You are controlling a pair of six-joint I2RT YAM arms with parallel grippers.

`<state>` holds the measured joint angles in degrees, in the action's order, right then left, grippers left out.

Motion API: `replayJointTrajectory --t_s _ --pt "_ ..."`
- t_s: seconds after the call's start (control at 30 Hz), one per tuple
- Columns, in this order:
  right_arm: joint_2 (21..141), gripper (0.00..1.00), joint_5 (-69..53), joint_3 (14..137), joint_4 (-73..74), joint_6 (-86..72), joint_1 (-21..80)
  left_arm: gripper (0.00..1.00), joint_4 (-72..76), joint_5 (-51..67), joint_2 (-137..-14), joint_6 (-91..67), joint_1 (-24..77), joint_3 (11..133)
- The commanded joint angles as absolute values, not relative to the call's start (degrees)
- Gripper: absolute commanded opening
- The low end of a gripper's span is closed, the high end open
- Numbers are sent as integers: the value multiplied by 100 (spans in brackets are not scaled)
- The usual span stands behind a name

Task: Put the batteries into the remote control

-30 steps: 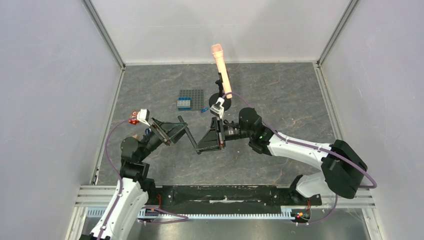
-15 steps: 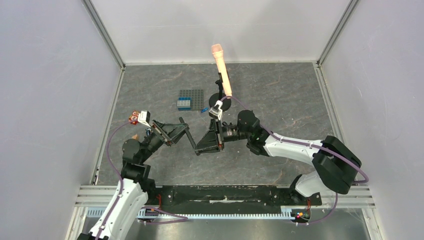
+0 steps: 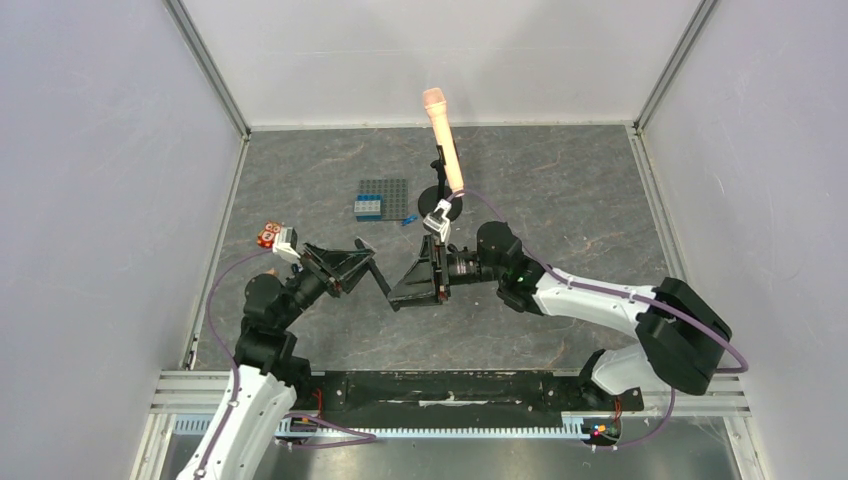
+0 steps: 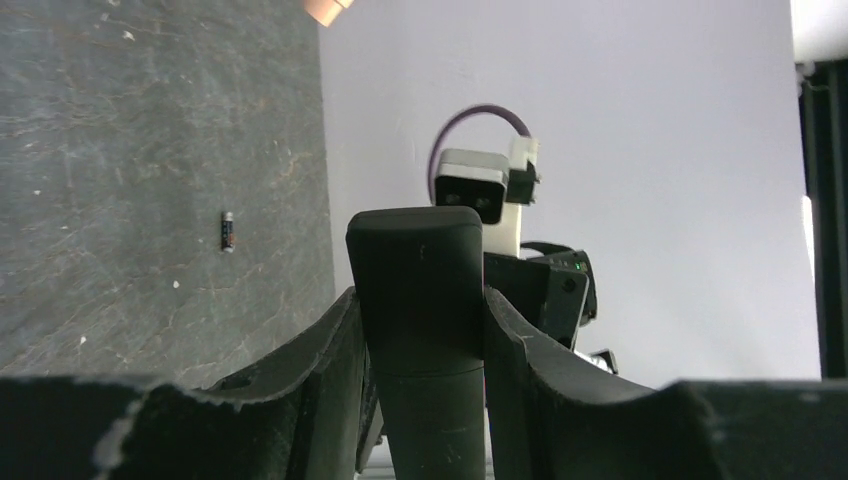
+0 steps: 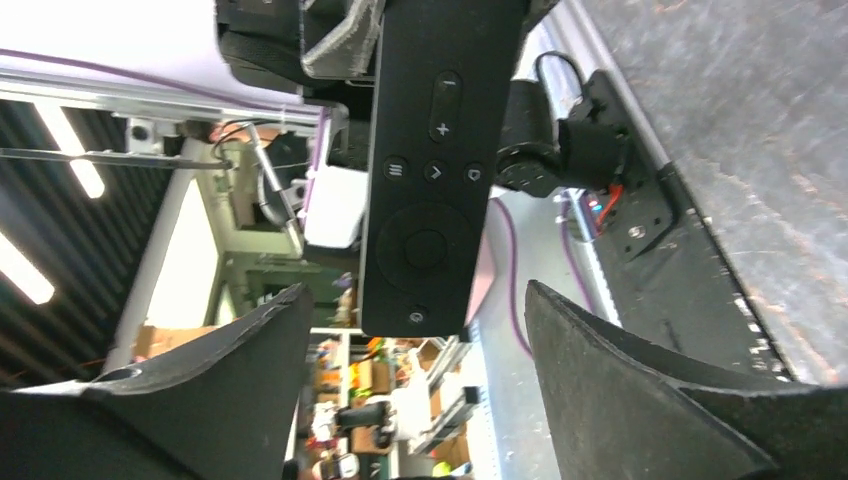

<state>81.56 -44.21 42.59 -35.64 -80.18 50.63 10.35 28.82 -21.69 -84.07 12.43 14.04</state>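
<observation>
Left pincer [image 4: 420, 330] clamps one end of the remote [image 5: 430, 150], holding it clear of the bench [image 4: 120, 150], likely for loading; right pincer [image 5: 418, 300] gapes around the other end, not touching. One battery [image 4: 228, 231] lies on the bench.

A slim black remote control [image 5: 430, 170] hangs in the air, clamped at one end by the left gripper [image 4: 420, 300]. Its free end reaches between the spread fingers of the right gripper [image 5: 418, 292] without touching either. The button face shows a round pad, three small keys and a plus-minus rocker. One battery [image 4: 227, 231], a tiny dark cylinder with a paler tip, lies flat on the grey worktop [image 4: 120, 150], well apart from the left gripper.
</observation>
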Motion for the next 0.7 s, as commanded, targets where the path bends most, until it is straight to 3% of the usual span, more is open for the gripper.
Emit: replayJointTrajectory --t_s 0.0,0.2,0.33,0.53,0.67 --pt "7659 83 -3613 4651 -2361 -6586 5071 2 -494 2423 -2172 -7869 1257 2148" --pt "7462 87 -1952 5404 -372 -4732 5298 2 -1754 2209 -2682 -7924 1258 2651" --pt "7371 86 -990 5562 -84 -4166 5706 2 -1991 2140 -2871 -8083 1257 2706" --pt "7399 77 -265 5542 -159 -3887 6101 2 -2035 2138 -2872 -8413 1257 2576" --pt "7631 66 -160 5748 270 -3951 6225 2 -2068 2110 -2856 -8507 1259 2483"
